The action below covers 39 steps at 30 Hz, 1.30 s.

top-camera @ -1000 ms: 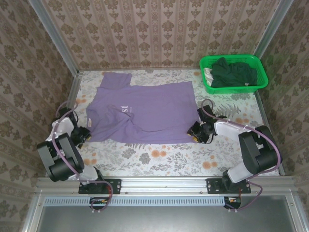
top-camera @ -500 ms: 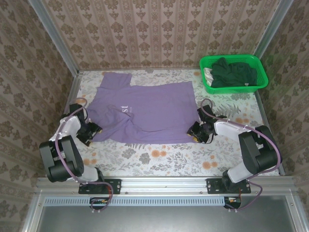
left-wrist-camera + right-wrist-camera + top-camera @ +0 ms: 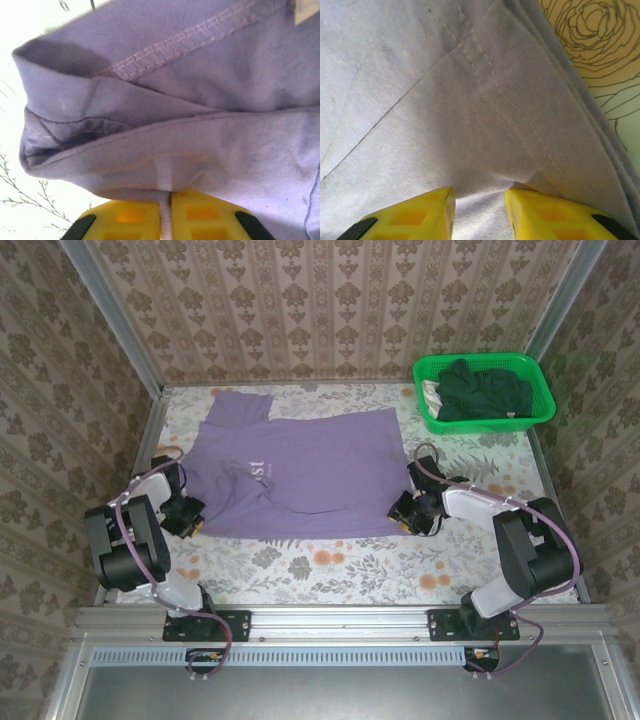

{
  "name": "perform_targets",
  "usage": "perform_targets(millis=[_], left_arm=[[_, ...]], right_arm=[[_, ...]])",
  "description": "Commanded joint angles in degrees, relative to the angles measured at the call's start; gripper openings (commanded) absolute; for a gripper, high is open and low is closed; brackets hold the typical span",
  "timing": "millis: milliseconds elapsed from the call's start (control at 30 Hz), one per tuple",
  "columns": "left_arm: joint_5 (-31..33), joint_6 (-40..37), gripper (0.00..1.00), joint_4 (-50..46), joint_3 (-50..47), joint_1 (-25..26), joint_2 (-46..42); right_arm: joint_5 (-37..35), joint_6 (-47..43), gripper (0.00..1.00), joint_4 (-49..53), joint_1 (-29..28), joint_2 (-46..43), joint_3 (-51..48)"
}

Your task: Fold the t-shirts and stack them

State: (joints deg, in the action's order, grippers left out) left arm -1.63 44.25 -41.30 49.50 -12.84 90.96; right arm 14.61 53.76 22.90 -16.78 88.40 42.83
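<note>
Arms sit bolted at the near edge of the flowery table (image 3: 330,565), one on each side, both reaching in to the lavender t-shirt (image 3: 310,470)

Left gripper (image 3: 186,512) is down at the shirt's near-left corner, right by the sleeve. On its wrist cam the yellow fingers (image 3: 130,215) are pressed almost together with a thin strip of purple cloth squeezed between them, so it's clamped on the shirt. A stitched hem and a couple of folded layers bunch up just past the tips

Right gripper (image 3: 408,512) is at the near-right corner, on the bottom hem. Its fingers (image 3: 415,210) have a gap between them, and the fabric puckers into that gap, but to me it's not pinching the shirt

The shirt itself lies spread mostly flat across the middle of the table, neck end to the left, hem to the right, with the white lettering (image 3: 258,466) facing up

Way back in the far-right corner sits the bright green basket (image 3: 490,357), apart from the lavender shirt, with the dark green t-shirts (image 3: 480,390) heaped inside
</note>
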Motion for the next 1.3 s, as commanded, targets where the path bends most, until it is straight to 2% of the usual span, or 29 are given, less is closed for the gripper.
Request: perform_targets(millis=[0, 100, 200, 233, 333, 400, 467, 533, 600, 733, 800, 900, 1000, 1133, 1267], left_arm=[[8.28, -5.08, 0.08, 0.02, -0.15, -2.37, 0.54], [10.09, -7.07, 0.08, -1.22, -1.38, -4.84, -1.74], [11.12, -8.04, 0.14, -1.11, -3.38, -7.44, -2.97], [10.81, -8.1, 0.21, -0.78, -4.08, -8.29, -3.0], [9.8, -8.2, 0.32, -0.72, -4.15, -9.79, -2.92], [8.93, -8.06, 0.49, -1.51, -2.83, -9.9, -3.36], [8.07, -7.9, 0.54, -2.65, -0.67, -9.26, -4.56], [7.95, -7.69, 0.62, -4.31, 2.37, -7.29, -5.97], [7.78, -8.03, 0.64, -5.79, 6.16, -3.48, -6.91], [8.0, -8.39, 0.74, -8.47, 13.8, 6.19, -5.57], [7.0, -8.39, 0.78, -9.73, 17.39, 10.01, -3.41], [4.05, -8.05, 0.81, -9.24, 20.45, 13.36, 0.27], [-1.24, -8.42, 0.8, -8.05, 23.0, 14.12, 5.48], [-4.82, -10.05, 0.76, -9.02, 29.41, 14.09, 13.51], [-5.37, -9.89, 0.73, -9.0, 33.93, 13.59, 19.83]], right_arm=[[-7.99, -0.24, 0.37, 7.6, 0.25, 3.09, -1.54], [-7.97, 2.11, 0.36, 7.6, 0.25, 2.78, -2.63], [-7.02, 3.99, 0.36, 7.16, 0.21, 1.76, -4.95], [-6.86, 4.27, 0.37, 7.09, 0.25, 1.33, -5.48], [-6.57, 3.88, 0.39, 7.33, 0.22, -0.59, -5.85], [-5.17, 3.09, 0.43, 6.66, 0.22, -1.94, -5.72], [-3.83, 1.7, 0.47, 5.49, -0.22, -3.82, -5.34], [-4.13, -0.05, 0.48, 4.93, -0.92, -6.15, -4.49], [-4.93, -1.38, 0.48, 3.86, -1.53, -9.8, -4.14], [-6.03, -4.18, 0.47, -5.3, -3.53, -17.49, -4.99], [-5.39, -5.92, 0.47, -9.4, -5.05, -17.9, -3.74], [-1.86, -8.7, 0.47, -14.49, -9.04, -12.94, 1.1], [3.39, -9.36, 0.47, -17.75, -14.33, -1.88, 9.25], [4.99, -12.84, 0.47, -13.4, -21.61, 14.44, 26.81], [3.18, -11.66, 0.45, -9.36, -24.97, 27.85, 41.46]])
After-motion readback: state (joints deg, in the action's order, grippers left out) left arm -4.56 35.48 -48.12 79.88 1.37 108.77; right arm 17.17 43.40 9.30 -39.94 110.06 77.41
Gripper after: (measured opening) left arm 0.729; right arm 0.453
